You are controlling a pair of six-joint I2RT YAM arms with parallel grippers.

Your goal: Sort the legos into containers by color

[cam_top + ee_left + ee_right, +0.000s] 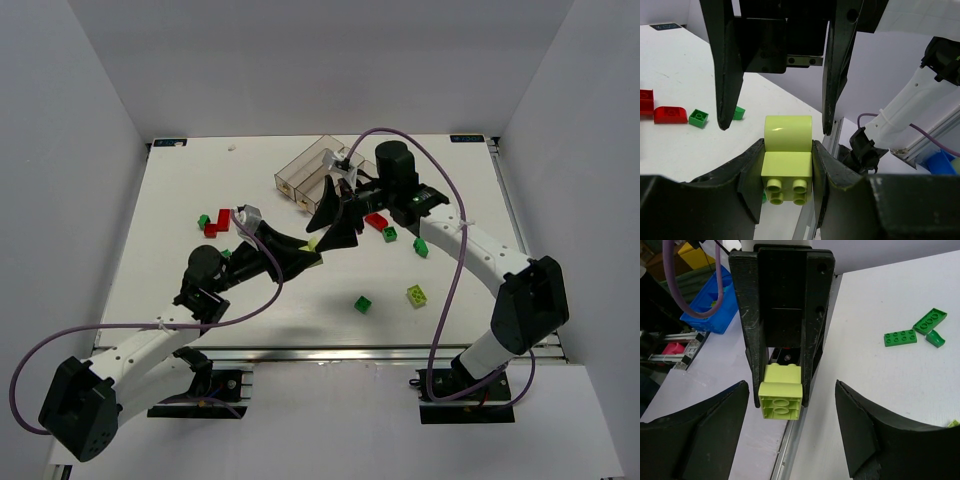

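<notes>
**Pale brick**: yellow-green, with a rounded top and a four-stud face.
- Location: over the middle of the bench, off its surface.
- Holder: the left gripper. Its fingers are closed against two opposite sides of the brick. The brick sits at the fingertips, and its rounded end pokes out past them.

**Right gripper**: spread wide and carrying nothing.
- It meets the left gripper tip to tip.
- Its fingers stand one on each side of the pale brick. There is a gap on both sides and no contact.

**Trays**: clear and joined. They sit toward the far edge, a little right of centre, just beyond the right gripper.

**Loose bricks on the bench**
- A red pair lies left of the grippers, with a green brick just beside it.
- A red brick lies just right of the right gripper, with a green cube touching or nearly touching it.
- A green piece lies further right.
- A green block and a second pale one lie toward the near edge, right of centre, and apart from each other.
</notes>
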